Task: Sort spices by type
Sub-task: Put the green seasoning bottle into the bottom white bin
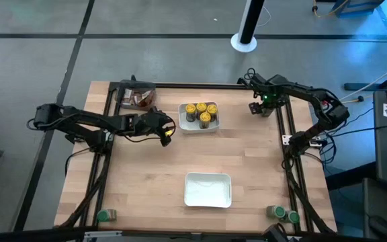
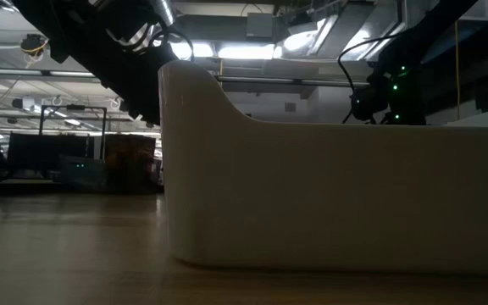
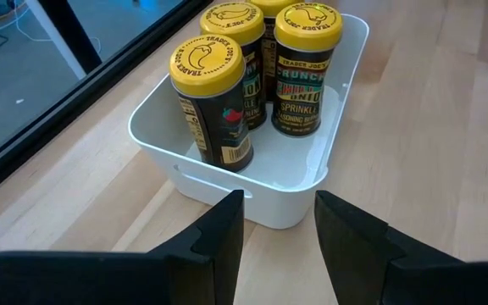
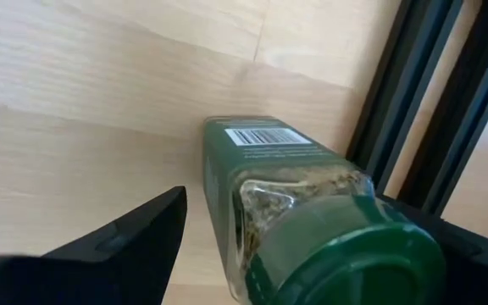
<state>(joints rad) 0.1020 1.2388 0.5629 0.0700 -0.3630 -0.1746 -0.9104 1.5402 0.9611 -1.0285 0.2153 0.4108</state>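
Note:
Several yellow-lidded spice jars [image 3: 219, 102] stand upright in a white tray [image 3: 252, 195] at the table's far middle [image 1: 199, 115]. My left gripper [image 3: 280, 203] hovers just left of that tray [image 1: 165, 131], open, with nothing between its fingers. At the far right, my right gripper [image 4: 329, 229] points down, open, over a green-lidded jar [image 4: 269, 169] that stands on the wood beside the black frame rail. Its fingers stand on either side of the jar, and a gap shows at one finger [image 4: 142, 246]. Brown-orange packets lie in a dark bin [image 1: 137, 97].
An empty white tray [image 1: 207, 189] sits near the front middle; its wall [image 2: 312, 195] fills the low view. Green-lidded jars stand at the near left corner [image 1: 105, 216] and near right corner [image 1: 284, 214]. Black frame rails [image 1: 287, 154] run along both table sides.

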